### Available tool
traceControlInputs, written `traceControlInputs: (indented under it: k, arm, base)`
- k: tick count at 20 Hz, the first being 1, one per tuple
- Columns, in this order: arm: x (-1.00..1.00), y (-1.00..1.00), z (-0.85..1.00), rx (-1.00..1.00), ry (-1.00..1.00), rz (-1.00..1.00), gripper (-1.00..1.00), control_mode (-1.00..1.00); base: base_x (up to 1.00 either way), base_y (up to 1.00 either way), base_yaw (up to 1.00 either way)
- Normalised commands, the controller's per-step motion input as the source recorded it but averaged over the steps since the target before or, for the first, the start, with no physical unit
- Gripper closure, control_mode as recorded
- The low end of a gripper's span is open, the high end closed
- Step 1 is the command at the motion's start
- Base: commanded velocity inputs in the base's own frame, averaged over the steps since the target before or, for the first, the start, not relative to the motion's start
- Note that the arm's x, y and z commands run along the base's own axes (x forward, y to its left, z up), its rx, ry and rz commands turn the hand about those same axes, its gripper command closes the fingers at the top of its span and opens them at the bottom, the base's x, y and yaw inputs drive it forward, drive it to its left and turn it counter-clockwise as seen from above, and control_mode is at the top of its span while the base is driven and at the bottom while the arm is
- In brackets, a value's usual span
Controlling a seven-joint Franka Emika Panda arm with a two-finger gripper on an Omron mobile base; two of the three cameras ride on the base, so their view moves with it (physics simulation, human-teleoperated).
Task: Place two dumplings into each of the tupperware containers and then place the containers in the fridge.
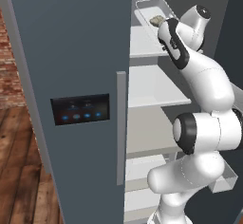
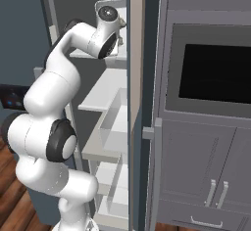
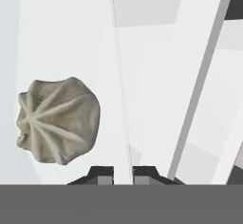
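Placement step in hand: hand (image 3: 121, 171) is clamped together on the wall of the whitish container (image 1: 151, 5), held tilted over the fridge's (image 1: 71, 76) top shelf (image 1: 142, 42), dumpling (image 3: 58, 120) inside. Next move likely calls for lowering it flat, then releasing.

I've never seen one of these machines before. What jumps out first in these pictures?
The big white robot arm reaching up into the open fridge catches the eye first. At the top shelf its gripper is shut on the rim of a whitish tupperware container, held at a tilt. Inside lies a pleated beige dumpling, large and close in the hand view.
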Motion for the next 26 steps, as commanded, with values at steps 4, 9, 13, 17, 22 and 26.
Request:
traceControlInputs:
  k: [4,9,13,17,22,26]
  arm:
    - [0.0,0.0,0.0,0.0,0.0,0.0,-1.0,-1.0]
    - [0.0,0.0,0.0,0.0,0.0,0.0,-1.0,-1.0]
    - [0.0,0.0,0.0,0.0,0.0,0.0,-1.0,-1.0]
    - [-0.02,0.0,0.0,0.0,0.0,0.0,-1.0,-1.0]
    - [-0.58,0.0,0.0,0.0,-0.11,0.0,-1.0,-1.0]
    - [-0.68,0.01,0.01,0.0,-0.13,0.0,-1.0,-1.0]
  base:
    - [0.0,0.0,0.0]
    - [0.0,0.0,0.0]
    - [0.0,0.0,0.0]
    - [0.0,0.0,0.0]
    - [0.0,0.0,0.0]
    - [0.0,0.0,0.0]
